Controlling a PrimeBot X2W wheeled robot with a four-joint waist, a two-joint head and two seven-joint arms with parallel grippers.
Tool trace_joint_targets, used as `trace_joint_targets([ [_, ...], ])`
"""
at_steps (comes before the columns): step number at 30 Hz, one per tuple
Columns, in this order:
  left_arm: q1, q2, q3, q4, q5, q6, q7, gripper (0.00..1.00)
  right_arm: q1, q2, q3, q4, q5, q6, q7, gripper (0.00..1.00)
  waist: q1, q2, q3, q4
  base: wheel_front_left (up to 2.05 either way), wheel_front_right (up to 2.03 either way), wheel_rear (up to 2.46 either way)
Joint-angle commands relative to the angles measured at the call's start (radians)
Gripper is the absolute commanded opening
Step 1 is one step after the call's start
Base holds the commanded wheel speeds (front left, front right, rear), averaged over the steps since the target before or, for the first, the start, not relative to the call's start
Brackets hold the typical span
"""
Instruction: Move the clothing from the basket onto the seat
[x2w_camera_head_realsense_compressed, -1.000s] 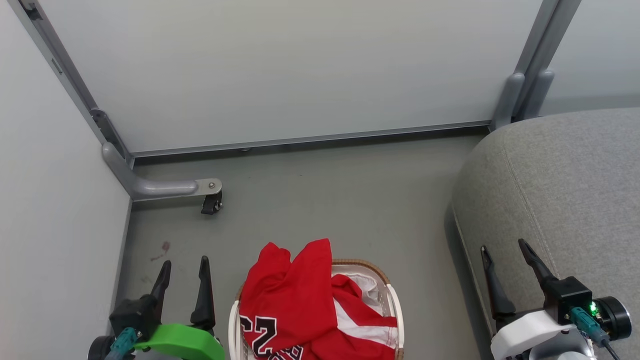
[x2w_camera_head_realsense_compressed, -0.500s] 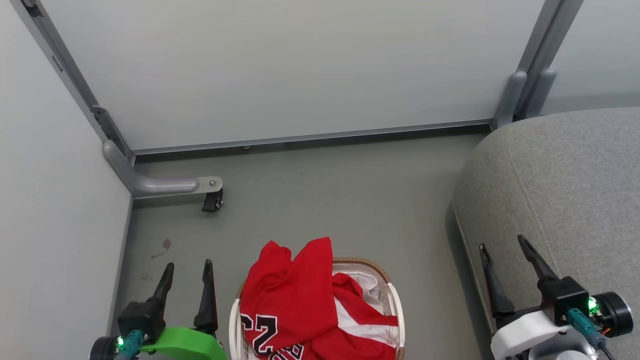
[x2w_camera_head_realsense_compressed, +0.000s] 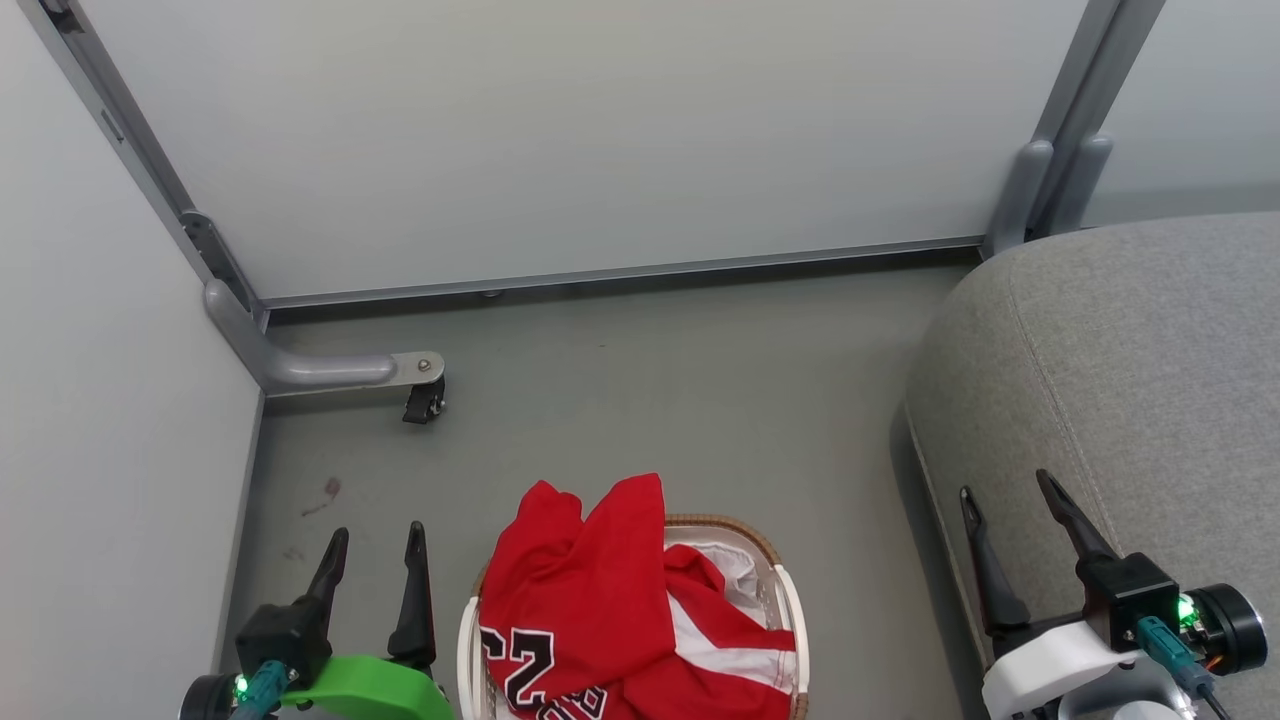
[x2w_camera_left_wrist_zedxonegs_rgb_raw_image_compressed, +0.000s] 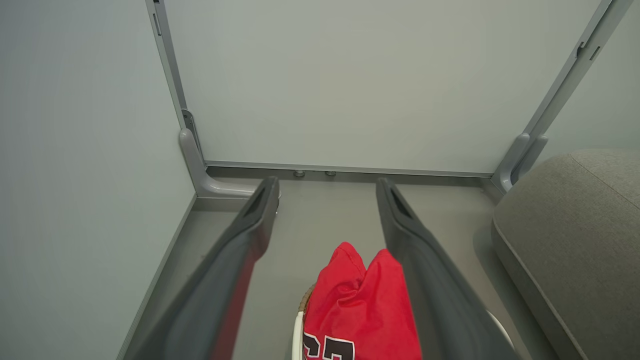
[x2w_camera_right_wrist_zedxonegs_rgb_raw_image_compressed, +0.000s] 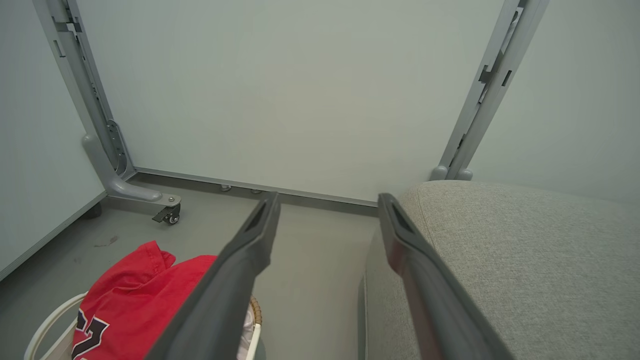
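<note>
Finds the left gripper (x2w_camera_head_realsense_compressed: 378, 530) slightly lower and further right at the lower left of the head view than a second ago. Notes a faint shift of the whole picture too, so puts part of that down to the camera. Sees no change in the right gripper (x2w_camera_head_realsense_compressed: 1005, 485) at the lower right, nor in the load. Records both grippers spread wide, holding nothing and touching nothing.

Locates the clothing (x2w_camera_head_realsense_compressed: 580, 600) heaped in the basket (x2w_camera_head_realsense_compressed: 795, 610) at bottom centre, on the floor (x2w_camera_head_realsense_compressed: 650, 400) between the two grippers, with one red fold raised above the woven rim and covering its upper-left part. Places the seat (x2w_camera_head_realsense_compressed: 1130, 380) along the right side of the frame, apart from the basket, with the right gripper overlapping its left edge in the picture.

Judges the fabric light, soft and limp (thin sports knit, by the look), likely to slip a little and to drape and trail when lifted; nothing breakable. Recommends a pinch on the raised fold at the top of the heap, well clear of the white liner (x2w_camera_head_realsense_compressed: 735, 565) showing at the upper right of the basket, to avoid catching that cloth in a deep grab.

Cannot see the near half of the basket or the lower part of the numerals (x2w_camera_head_realsense_compressed: 520, 665), both cut off by the bottom edge. Cannot separate one garment from the other, nor gauge the amount buried under the top layer.
</note>
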Motion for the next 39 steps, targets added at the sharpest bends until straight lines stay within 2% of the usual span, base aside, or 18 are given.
trace_joint_targets([
  [1, 0.000, 0.006, -0.001, 0.000, 0.001, -0.003, 0.000, 1.00, 0.004, -0.006, -0.003, -0.003, 0.004, -0.001, -0.005, 1.00, 0.0000, 0.0000, 0.001, 0.000, 0.00, 0.00, 0.00],
  [12, -0.030, 0.006, -0.014, -0.007, 0.004, -0.004, 0.000, 1.00, -0.023, -0.006, -0.004, -0.020, 0.008, -0.001, -0.005, 1.00, 0.0000, 0.0000, 0.053, -0.010, 0.00, 0.00, 0.00],
  [24, -0.213, 0.006, -0.065, 0.072, 0.046, -0.013, 0.000, 1.00, -0.149, -0.006, 0.009, -0.042, 0.015, -0.001, -0.005, 1.00, 0.0000, 0.0000, 0.283, -0.066, 0.00, 0.00, 0.00],
  [31, -0.348, 0.006, -0.164, 0.186, 0.077, -0.022, 0.000, 1.00, -0.233, -0.005, 0.018, -0.055, 0.024, -0.001, -0.004, 1.00, 0.0000, 0.0000, 0.428, -0.118, 0.00, 0.00, 0.00],
  [39, -0.496, 0.009, -0.372, 0.342, 0.119, -0.025, 0.000, 1.00, -0.306, -0.005, 0.021, -0.091, 0.044, -0.001, -0.004, 1.00, 0.0000, 0.0000, 0.567, -0.185, 0.00, 0.00, 0.00],
])
